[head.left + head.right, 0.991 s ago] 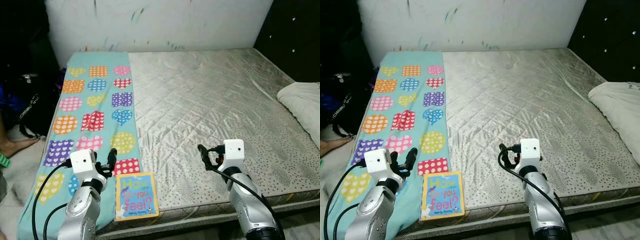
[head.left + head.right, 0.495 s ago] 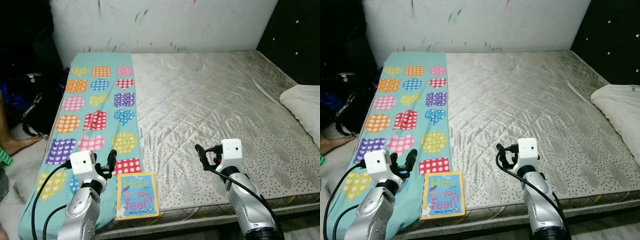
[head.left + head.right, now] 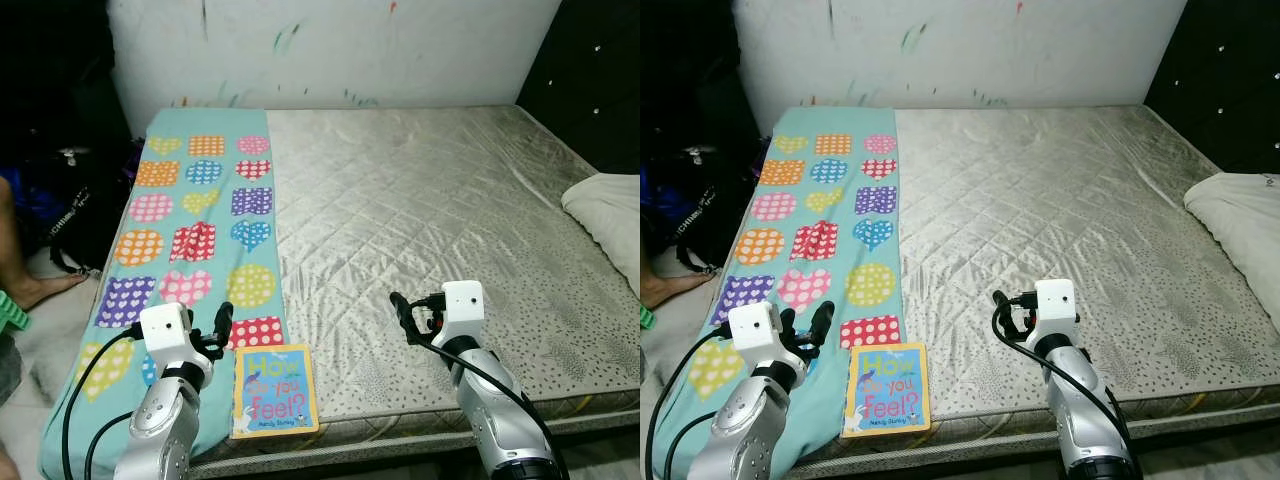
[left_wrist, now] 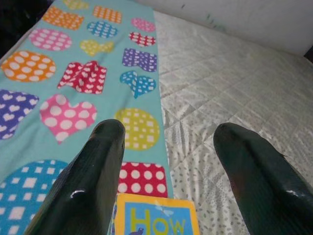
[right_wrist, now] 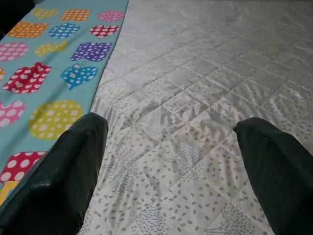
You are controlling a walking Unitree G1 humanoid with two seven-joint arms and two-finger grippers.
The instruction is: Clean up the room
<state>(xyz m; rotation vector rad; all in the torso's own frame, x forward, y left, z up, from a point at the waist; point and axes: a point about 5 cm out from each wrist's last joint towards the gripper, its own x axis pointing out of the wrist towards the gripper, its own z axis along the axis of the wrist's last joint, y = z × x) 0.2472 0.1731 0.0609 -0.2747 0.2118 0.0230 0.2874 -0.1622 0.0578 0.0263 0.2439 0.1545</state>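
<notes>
While both arms hover at bed edge, left gripper (image 4: 168,161) and right gripper (image 5: 171,161) stay spread, empty. Blue-yellow "How Do You Feel?" picture book (image 3: 272,389) lies at near edge on teal patterned blanket (image 3: 190,210), just beside left gripper. Cam shifted slightly; nothing grabbed yet. Silver quilted mattress (image 3: 430,200) beyond.

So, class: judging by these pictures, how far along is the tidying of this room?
Nothing looks done yet. The book lies at the mattress edge, partly on the patterned blanket. In hand: nothing; the left gripper and right gripper hover open and empty. Left: picking up the book and putting it away.
</notes>
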